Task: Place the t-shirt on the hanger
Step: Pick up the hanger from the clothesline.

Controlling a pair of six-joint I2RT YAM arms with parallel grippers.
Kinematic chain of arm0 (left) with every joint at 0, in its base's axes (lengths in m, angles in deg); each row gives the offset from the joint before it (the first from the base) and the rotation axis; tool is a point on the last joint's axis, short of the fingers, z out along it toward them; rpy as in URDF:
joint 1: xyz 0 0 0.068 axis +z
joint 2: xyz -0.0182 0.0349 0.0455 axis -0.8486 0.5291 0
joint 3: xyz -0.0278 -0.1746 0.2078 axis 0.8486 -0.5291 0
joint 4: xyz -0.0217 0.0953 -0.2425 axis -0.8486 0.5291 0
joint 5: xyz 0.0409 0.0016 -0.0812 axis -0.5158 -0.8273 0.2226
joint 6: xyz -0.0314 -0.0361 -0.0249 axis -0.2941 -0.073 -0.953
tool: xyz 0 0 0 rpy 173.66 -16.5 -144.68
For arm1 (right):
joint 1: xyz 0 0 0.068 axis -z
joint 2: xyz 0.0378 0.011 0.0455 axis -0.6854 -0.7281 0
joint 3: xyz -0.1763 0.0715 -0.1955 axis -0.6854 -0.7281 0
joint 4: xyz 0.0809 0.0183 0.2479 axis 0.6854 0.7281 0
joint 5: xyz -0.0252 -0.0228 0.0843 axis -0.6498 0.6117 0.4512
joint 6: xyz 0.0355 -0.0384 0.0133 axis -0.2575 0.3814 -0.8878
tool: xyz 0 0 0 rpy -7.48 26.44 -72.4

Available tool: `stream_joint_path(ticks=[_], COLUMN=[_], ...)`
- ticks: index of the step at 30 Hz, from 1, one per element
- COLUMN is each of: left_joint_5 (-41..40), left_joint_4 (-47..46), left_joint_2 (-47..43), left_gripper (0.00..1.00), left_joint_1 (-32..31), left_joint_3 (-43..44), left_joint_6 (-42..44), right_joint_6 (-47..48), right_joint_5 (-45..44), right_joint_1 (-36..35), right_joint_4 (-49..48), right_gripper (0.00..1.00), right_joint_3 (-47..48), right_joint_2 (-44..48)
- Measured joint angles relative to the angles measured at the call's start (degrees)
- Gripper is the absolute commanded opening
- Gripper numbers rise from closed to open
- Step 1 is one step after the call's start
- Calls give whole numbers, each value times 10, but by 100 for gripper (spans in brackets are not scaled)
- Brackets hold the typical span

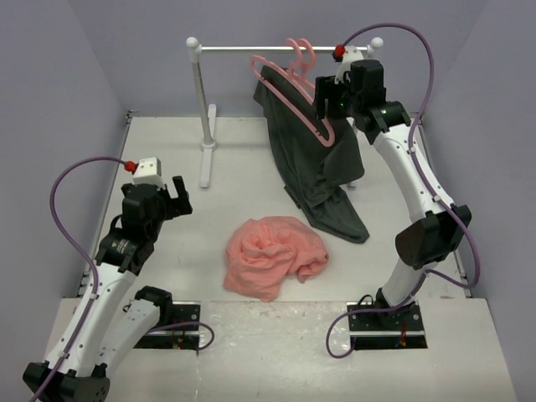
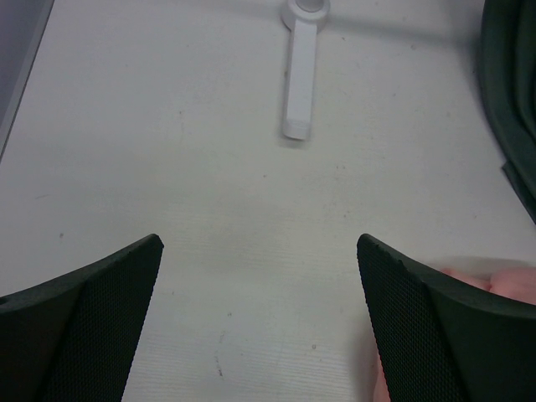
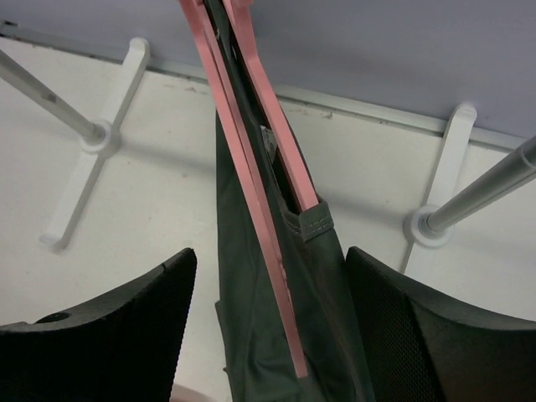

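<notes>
The pink t-shirt (image 1: pixel 275 255) lies crumpled on the table centre; a blurred edge of it shows in the left wrist view (image 2: pixel 507 279). The empty pink hanger (image 1: pixel 325 136) hangs on the rack in front of the dark grey shirt (image 1: pixel 314 180). In the right wrist view its bar (image 3: pixel 260 218) runs down outside the grey shirt (image 3: pixel 243 335), beside the second pink hanger (image 3: pixel 289 151) inside that shirt. My right gripper (image 1: pixel 325 100) (image 3: pixel 270 253) is open, with both hangers and the shirt beyond its fingertips. My left gripper (image 1: pixel 177 197) (image 2: pixel 258 243) is open and empty, left of the t-shirt.
The white rack's bar (image 1: pixel 251 48) spans the back, its left post (image 1: pixel 201 100) standing on a foot (image 2: pixel 300 84). Rack feet also show in the right wrist view (image 3: pixel 92 159). Lilac walls close in the table on three sides.
</notes>
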Motion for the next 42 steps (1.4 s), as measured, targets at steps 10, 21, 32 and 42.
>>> stream_joint_path(ticks=[10, 21, 32, 42], left_joint_5=[10, 21, 36, 55], left_joint_4=[0, 0, -2, -4], left_joint_2=[8, 9, 9, 9], left_gripper=[100, 100, 100, 100], left_joint_1=[0, 0, 0, 0], left_joint_3=[-1, -4, -6, -8], left_joint_6=[0, 0, 1, 1], right_joint_6=[23, 41, 50, 87], right_joint_5=[-7, -42, -13, -58], right_joint_1=[-22, -49, -60, -60], right_joint_4=[-21, -93, -85, -45], right_gripper=[76, 74, 62, 60], right_joint_3=[-77, -144, -115, -97], right_joint_2=[16, 125, 70, 4])
